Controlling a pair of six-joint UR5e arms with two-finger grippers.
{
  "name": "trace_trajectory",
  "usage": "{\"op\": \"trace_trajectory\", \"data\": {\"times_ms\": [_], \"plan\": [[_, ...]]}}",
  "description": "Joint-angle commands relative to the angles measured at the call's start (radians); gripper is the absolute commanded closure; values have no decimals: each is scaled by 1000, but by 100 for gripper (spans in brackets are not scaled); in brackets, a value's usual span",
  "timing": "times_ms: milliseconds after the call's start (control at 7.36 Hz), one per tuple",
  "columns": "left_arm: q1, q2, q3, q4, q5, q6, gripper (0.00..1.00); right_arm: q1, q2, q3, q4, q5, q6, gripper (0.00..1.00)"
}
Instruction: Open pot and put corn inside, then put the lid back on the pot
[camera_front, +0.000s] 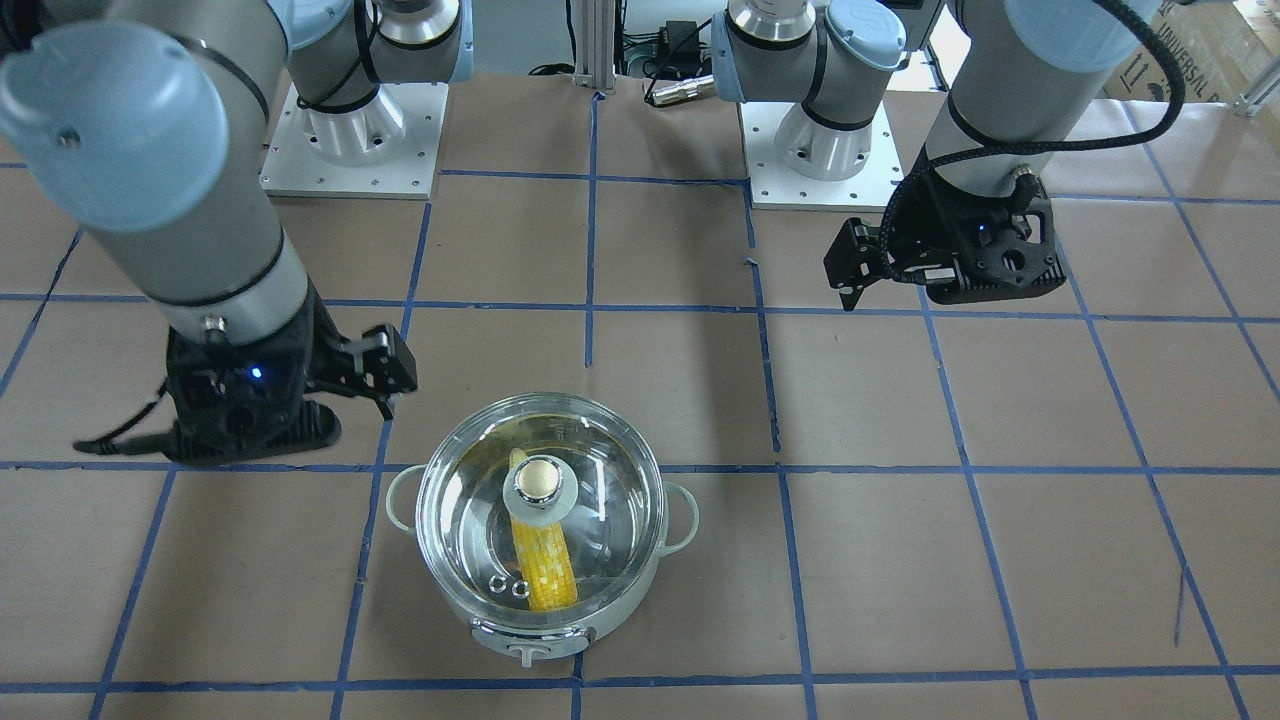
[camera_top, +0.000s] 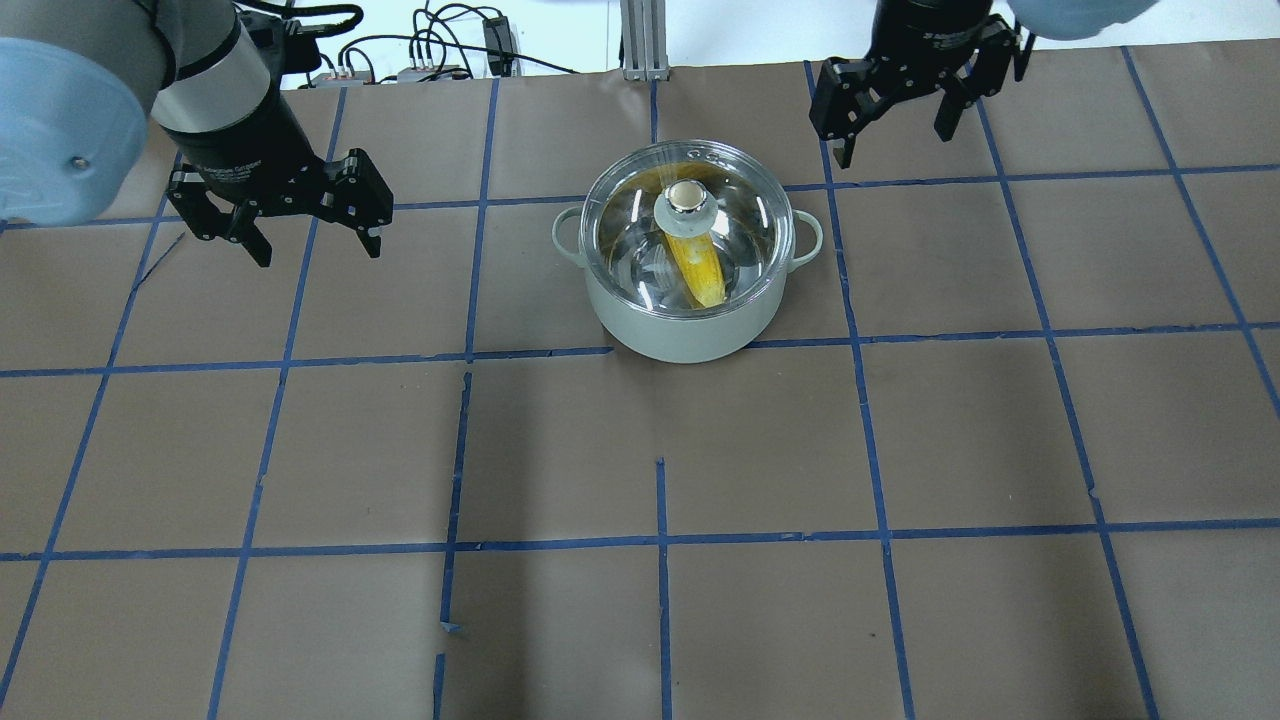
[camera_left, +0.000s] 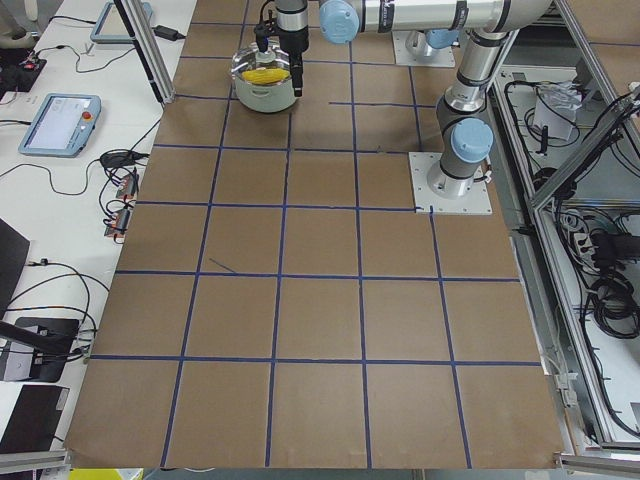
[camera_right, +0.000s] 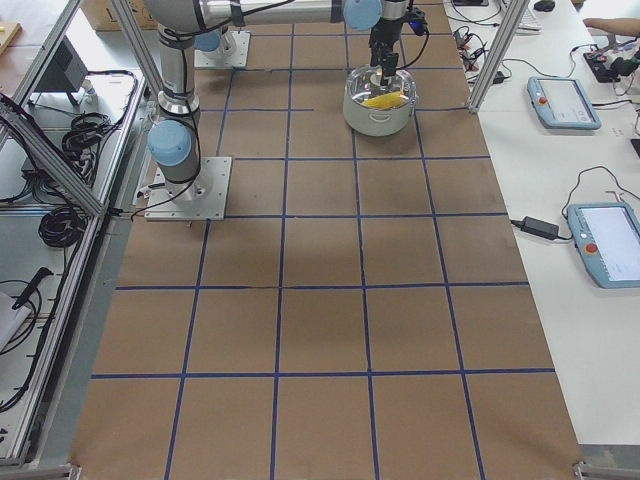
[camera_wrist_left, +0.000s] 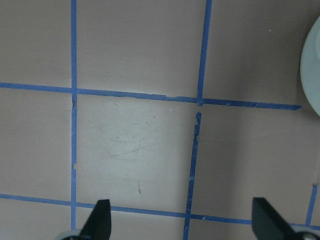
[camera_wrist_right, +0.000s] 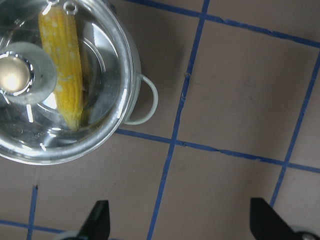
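The right gripper (camera_top: 895, 140) hangs just beyond the pot (camera_top: 660, 330), on the pot's right side. Its two fingers are wide apart and hold nothing. The left gripper (camera_top: 317, 252) is well apart from the pot, on its left side, and its fingers are also spread and empty.

The lid (camera_top: 740, 220) sits on the pot with its knob (camera_top: 685, 197) in the centre. Through the glass the corn (camera_top: 697, 265) is visible inside the pot. It lies across the bottom and passes under the knob. The pot stands on the brown table (camera_top: 760, 450), which is marked with blue tape lines.

By my judgement the task is nearly or fully finished, and only moving the arms away is left. The danger comes from the right gripper, because it is the near one. If it moves away low and sideways, a finger could catch the loop handle (camera_wrist_right: 145, 100) and push the pot or shake the lid. I cannot tell if the rim is closed all around. The corn is long, so its end could lift the glass a little.
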Motion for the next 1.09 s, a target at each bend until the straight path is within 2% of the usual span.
{"op": "trace_trajectory", "data": {"times_ms": [0, 951], "plan": [[0, -2, 1, -3, 0, 0, 0, -18, -103, 141, -63, -2, 26, 0], [-2, -6, 0, -17, -2, -2, 0, -9, -99, 128, -67, 9, 26, 0]]}}
